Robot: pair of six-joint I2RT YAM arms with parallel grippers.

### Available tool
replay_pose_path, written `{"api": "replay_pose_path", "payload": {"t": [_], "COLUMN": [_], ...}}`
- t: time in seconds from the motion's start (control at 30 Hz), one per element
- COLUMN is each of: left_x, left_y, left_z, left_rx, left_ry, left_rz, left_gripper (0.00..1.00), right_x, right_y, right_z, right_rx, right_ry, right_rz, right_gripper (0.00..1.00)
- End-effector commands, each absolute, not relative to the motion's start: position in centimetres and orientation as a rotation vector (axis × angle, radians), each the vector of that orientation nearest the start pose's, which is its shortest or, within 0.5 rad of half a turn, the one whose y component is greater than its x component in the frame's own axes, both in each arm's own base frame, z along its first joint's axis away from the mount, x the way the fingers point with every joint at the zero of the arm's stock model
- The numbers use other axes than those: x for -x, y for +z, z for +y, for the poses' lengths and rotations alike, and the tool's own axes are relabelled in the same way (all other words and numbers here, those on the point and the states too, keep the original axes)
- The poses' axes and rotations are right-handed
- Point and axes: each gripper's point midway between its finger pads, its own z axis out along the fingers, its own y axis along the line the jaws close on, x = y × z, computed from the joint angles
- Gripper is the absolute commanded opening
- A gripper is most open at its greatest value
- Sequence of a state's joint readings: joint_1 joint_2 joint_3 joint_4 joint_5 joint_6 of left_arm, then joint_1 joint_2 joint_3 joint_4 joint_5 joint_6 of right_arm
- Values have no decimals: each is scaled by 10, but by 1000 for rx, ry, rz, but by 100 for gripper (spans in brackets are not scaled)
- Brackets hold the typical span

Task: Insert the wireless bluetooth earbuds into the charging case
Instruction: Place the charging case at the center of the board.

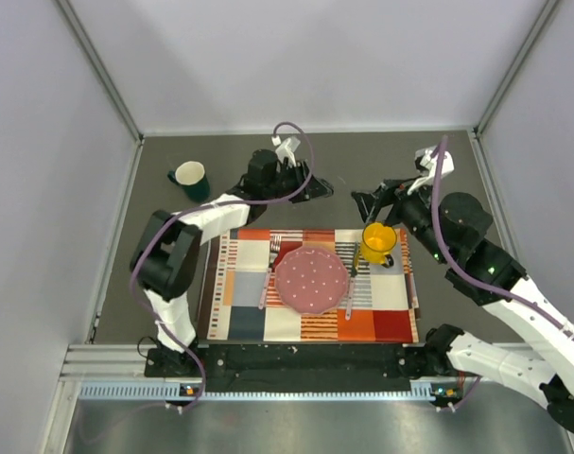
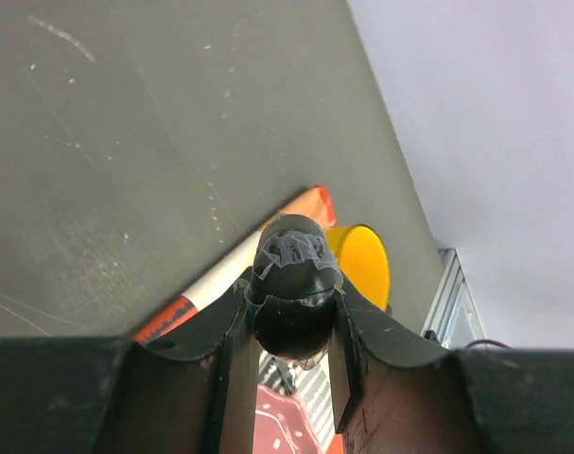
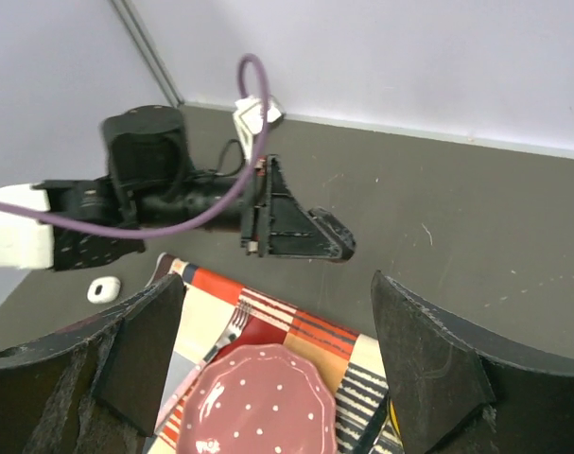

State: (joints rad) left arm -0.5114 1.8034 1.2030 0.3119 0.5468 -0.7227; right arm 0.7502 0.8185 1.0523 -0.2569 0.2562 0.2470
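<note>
Firmly, the left claw point(image 2: 294, 301) is clamped on a small glossy black oval object point(image 2: 288, 253). Its arm reaches low across the far part of the dark grey bench point(image 1: 381, 156), with the wrist pointing right. Opposite, the right claw point(image 3: 275, 284) gapes wide and holds nothing, its arm bent and facing the left one above a checked orange-and-white placemat point(image 1: 244, 322). The small white rounded plastic charging case point(image 3: 103, 289) lies on the bench just off the mat's far left corner, near the left forearm. It is too small to tell its long axis or which way it points.
</note>
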Motion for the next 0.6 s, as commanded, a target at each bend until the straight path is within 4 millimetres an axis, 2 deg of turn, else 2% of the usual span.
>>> {"api": "replay_pose_path", "payload": {"t": [0.0,0.03,0.1,0.13,0.2,0.23,0.3,0.43,0.53,0.57], "left_x": [-414,-418,-427,-431,-436,-438,-441,-443,-442,-443], "left_y": [194,176,171,157,148,131,122,89,75,76], "left_z": [-366,-368,-373,-376,-379,-381,-385,-383,-384,-386], "left_rx": [-150,-127,-108,-94,-66,-49,-14,25,31,24], "left_ry": [-1364,-1348,-1338,-1323,-1305,-1292,-1308,-1267,-1256,-1254], "left_rz": [2029,2075,2091,2118,2146,2180,2206,2267,2301,2302], "left_gripper": [0,0,0,0,0,0,3,6,9,10], "right_x": [-247,-247,-248,-248,-250,-250,-251,-250,-250,-251], "right_y": [375,374,372,371,371,371,370,373,372,370], "right_z": [185,185,187,188,189,191,194,196,195,196], "right_rx": [263,268,282,286,291,299,309,317,319,319], "right_ry": [555,554,549,550,547,549,551,570,563,560], "right_rz": [1606,1607,1613,1614,1619,1618,1621,1617,1618,1623], "right_gripper": [80,80,80,81,81,81,82,83,83,83]}}
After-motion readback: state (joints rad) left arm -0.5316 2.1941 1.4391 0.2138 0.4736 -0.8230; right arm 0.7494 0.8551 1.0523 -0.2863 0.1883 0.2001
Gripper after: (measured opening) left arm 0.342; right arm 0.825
